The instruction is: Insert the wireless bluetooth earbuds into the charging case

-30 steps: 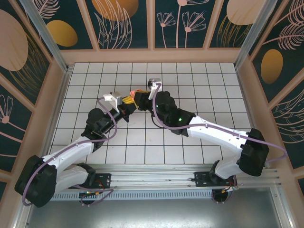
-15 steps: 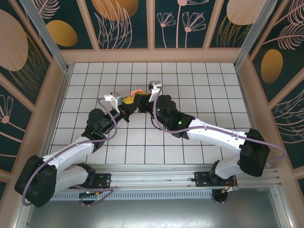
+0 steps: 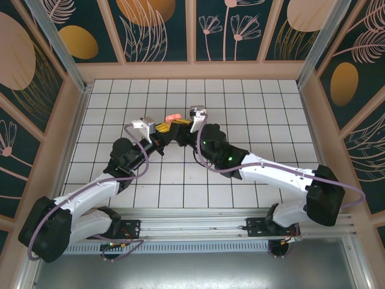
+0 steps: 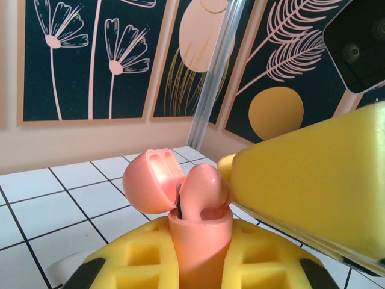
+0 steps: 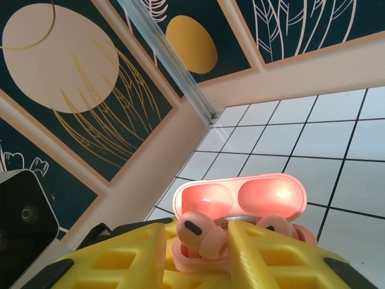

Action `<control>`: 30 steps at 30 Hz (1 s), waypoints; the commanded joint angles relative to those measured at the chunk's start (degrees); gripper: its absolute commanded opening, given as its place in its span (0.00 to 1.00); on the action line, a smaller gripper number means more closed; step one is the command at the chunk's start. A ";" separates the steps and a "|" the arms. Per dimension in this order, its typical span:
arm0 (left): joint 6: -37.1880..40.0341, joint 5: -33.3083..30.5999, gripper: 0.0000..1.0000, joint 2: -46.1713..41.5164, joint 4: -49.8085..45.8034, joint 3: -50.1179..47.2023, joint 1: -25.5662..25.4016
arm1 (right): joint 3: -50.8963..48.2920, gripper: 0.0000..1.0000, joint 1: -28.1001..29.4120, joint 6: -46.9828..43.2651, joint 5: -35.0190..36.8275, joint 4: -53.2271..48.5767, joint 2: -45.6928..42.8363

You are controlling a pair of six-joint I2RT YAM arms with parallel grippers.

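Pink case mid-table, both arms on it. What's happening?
The left gripper holds the pink charging case with its lid open. The right gripper is letting go of a salmon-pink earbud at its slot, apparently not fully seated. A second earbud sits in the other slot.

Two arms are seen stretched from the near edge toward the middle of the white tiled table (image 3: 264, 102). The left gripper (image 3: 163, 128) and the right gripper (image 3: 180, 124) are set tip to tip, their yellow fingers close together. A small pink case (image 3: 173, 115) is seen at the fingertips, on their far side.
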 commanded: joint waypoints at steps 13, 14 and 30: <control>-0.56 -0.78 0.00 -2.66 7.48 -0.36 0.24 | 3.77 0.38 1.06 0.47 -1.40 -10.55 0.10; -0.59 -0.61 0.00 -2.60 7.52 -0.40 0.24 | 4.31 0.38 1.00 0.71 -1.44 -11.29 0.19; -0.77 0.10 0.00 -3.46 7.73 -1.14 0.24 | 13.02 0.49 -1.85 8.95 -5.36 -22.23 2.65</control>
